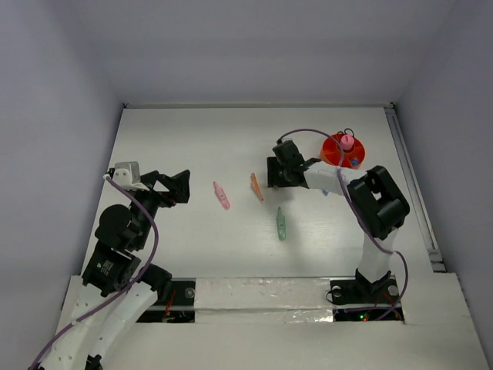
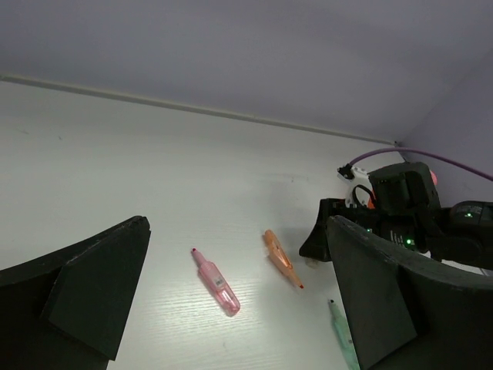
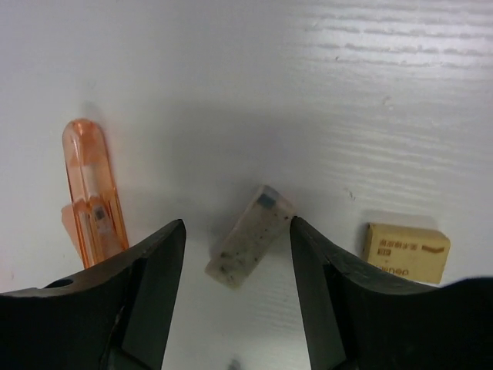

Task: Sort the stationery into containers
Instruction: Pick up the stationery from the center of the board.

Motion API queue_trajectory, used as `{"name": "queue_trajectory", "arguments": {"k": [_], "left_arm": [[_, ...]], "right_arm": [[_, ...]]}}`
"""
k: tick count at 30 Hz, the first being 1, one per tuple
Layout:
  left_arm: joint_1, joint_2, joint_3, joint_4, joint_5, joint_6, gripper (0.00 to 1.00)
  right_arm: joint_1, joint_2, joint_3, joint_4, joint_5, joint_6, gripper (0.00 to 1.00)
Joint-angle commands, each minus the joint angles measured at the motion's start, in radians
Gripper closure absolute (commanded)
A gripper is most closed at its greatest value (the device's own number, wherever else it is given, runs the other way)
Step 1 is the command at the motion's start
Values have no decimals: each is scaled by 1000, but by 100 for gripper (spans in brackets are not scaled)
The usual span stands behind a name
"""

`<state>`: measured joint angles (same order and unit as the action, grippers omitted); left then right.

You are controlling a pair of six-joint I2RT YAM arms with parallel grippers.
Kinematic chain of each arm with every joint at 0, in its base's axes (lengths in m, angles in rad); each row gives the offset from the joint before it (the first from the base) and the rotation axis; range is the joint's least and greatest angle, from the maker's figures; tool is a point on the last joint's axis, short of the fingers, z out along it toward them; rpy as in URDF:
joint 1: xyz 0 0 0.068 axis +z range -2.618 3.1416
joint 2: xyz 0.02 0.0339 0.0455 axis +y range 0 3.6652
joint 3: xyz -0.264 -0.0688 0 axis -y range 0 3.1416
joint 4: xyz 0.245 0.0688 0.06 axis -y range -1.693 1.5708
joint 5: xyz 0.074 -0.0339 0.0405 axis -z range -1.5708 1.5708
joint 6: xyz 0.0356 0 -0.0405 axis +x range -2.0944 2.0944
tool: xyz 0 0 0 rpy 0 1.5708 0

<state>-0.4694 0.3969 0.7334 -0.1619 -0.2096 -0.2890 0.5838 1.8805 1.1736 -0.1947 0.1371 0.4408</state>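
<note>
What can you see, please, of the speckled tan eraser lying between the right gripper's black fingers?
The speckled tan eraser is a stubby rectangular block, rubbery-looking, with dark flecks and a bluish mark on its far end. It lies flat and skewed on the white table, between the open right gripper's fingers. Its far corner sits close to one finger; contact cannot be told.

Three sticks lie mid-table between the arms. The left stick (image 1: pixel 222 196) is nearest the left gripper (image 1: pixel 183 187), the middle stick (image 1: pixel 256 186) is just right of it, and the near stick (image 1: pixel 281 223) is further right and closer to the bases. The right gripper (image 1: pixel 277 171) sits just right of the middle stick, with an eraser (image 3: pixel 250 235) on the table (image 1: pixel 192 139) between its spread fingers. A second eraser (image 3: pixel 406 252) lies just outside the finger away from that stick. The bowl (image 1: pixel 330 146) is far right, behind that gripper, with a bottle (image 1: pixel 347 142) standing in it.
</note>
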Motion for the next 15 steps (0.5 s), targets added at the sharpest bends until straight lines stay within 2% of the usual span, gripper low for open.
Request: {"name": "queue_trajectory", "arguments": {"k": [1,4,7,8,10,11,13,15], "left_arm": [[5,-4,-2,39,12,11,1],[5,-7,-2,39,12,13,1],[5,-6,0,39,12,13,1],[5,-4,0,41,13,13,1],[5,-6,0,39,15,11,1],[5,-6,0,41,16,11,1],[5,-6,0,41,16,13,1],[5,-4,-2,41,13,13,1]], "right_arm": [[7,57,64,-38,70,-25,38],[7,92,109,-71,114,-50,51],[16,95,118,-97,133,-60,59],[16,92,121,-103,137,-68,66],[16,88,127,-121,139,-76,69],[16,88,130,-129,140,-80,77],[16,74,133,-129,144,-80,86],[16,52,129,-109,145,-79,90]]}}
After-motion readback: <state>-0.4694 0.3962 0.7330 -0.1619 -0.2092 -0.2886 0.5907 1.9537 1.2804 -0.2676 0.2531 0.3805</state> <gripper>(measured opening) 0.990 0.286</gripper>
